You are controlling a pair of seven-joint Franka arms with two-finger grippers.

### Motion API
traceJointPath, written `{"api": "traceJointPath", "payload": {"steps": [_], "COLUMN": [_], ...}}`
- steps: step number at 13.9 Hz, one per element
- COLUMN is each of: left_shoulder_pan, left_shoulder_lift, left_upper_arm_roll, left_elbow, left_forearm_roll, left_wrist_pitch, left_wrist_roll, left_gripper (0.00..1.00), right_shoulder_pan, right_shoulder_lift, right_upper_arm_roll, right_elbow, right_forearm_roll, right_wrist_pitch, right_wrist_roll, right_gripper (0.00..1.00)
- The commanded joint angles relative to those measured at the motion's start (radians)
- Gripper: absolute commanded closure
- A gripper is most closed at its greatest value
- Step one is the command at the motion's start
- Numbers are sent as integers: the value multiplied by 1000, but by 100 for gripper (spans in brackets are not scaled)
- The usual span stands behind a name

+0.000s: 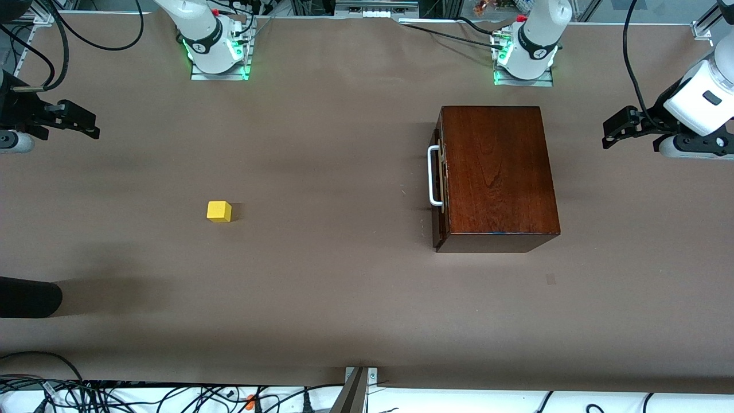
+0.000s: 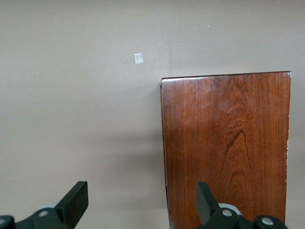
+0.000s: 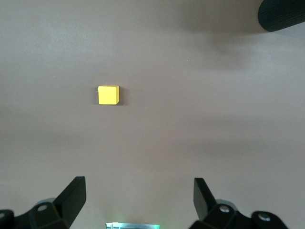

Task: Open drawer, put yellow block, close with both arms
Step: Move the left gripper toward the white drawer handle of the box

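The dark wooden box (image 1: 499,172) stands toward the left arm's end of the table. Its drawer front (image 1: 439,189), with a white bar handle (image 1: 433,175), sits pushed in against the box. The yellow block (image 1: 219,211) lies alone on the brown table, toward the right arm's end. My left gripper (image 1: 612,131) hangs open and empty over the table beside the box; in the left wrist view the left gripper (image 2: 140,195) is above the box top's edge (image 2: 226,148). My right gripper (image 1: 86,125) hangs open and empty over the table's end, with the block (image 3: 108,95) ahead of the right gripper (image 3: 139,191).
A black rounded object (image 1: 28,298) juts in over the table edge nearer the front camera than the block, also in the right wrist view (image 3: 283,14). A small pale patch (image 1: 551,279) marks the table by the box. Cables run along the table's edges.
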Motion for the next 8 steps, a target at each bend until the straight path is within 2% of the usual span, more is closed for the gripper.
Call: {"api": "traceJointPath", "payload": {"steps": [1, 8], "left_shoulder_pan": [10, 10], "left_shoulder_lift": [-1, 11], "left_upper_arm_roll": [-5, -4], "left_elbow": [16, 25], "left_forearm_roll": [-12, -23], "left_wrist_pitch": [-4, 8], "left_wrist_roll": [12, -2], "left_gripper": [0, 0], "right_shoulder_pan": [-11, -11], "right_shoulder_lift": [-1, -1], "right_upper_arm_roll": [5, 5], "right_elbow": [9, 9], "right_forearm_roll": [7, 7], "right_wrist_pitch": [-18, -16], "right_wrist_roll": [-20, -21], "right_gripper": [0, 0]}}
